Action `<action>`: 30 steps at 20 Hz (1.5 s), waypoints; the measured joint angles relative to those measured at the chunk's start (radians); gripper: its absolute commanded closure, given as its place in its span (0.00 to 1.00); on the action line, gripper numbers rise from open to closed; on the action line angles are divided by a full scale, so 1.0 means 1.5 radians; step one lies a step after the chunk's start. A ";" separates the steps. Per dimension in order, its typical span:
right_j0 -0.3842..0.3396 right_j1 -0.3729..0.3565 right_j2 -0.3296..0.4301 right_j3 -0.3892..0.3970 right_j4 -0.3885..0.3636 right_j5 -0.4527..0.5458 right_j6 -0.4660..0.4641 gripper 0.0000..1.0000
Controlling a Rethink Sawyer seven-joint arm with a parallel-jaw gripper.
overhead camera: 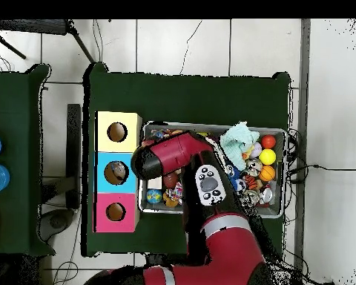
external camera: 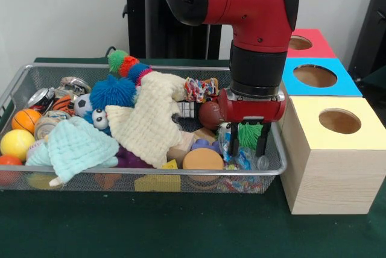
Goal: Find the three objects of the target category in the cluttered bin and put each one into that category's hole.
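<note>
The wire-mesh bin (external camera: 90,173) is piled with toys and cloths; it also shows in the overhead view (overhead camera: 284,174). My gripper (external camera: 248,146) is open, its black fingers (external camera: 234,143) lowered into the bin's right end, the end by the boxes. A crinkly clear bottle with a blue label (external camera: 240,158) lies at and just below the fingers. A green fuzzy toy (external camera: 249,133) shows between them. The red-topped box's hole (external camera: 300,43) is farthest back; it also shows in the overhead view (overhead camera: 116,212). I cannot pick out other bottles.
The blue-topped box (external camera: 315,76) and the yellow-topped box (external camera: 339,121) stand in a row with the red one, right of the bin. Cream cloth (external camera: 151,122), mint cloth (external camera: 75,146), balls (external camera: 17,143) and metal cans (external camera: 42,96) fill the bin. My arm (overhead camera: 173,152) covers the gripper from above.
</note>
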 measured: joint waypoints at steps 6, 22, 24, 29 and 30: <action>0.000 0.000 -0.004 0.000 0.015 0.000 0.000 1.00; -0.008 -0.038 -0.005 0.038 0.061 0.000 0.000 1.00; -0.009 -0.051 -0.005 0.050 0.068 0.000 0.000 1.00; -0.013 -0.083 -0.005 0.076 0.087 0.002 0.000 1.00; -0.013 -0.090 -0.005 0.081 0.091 0.003 0.000 1.00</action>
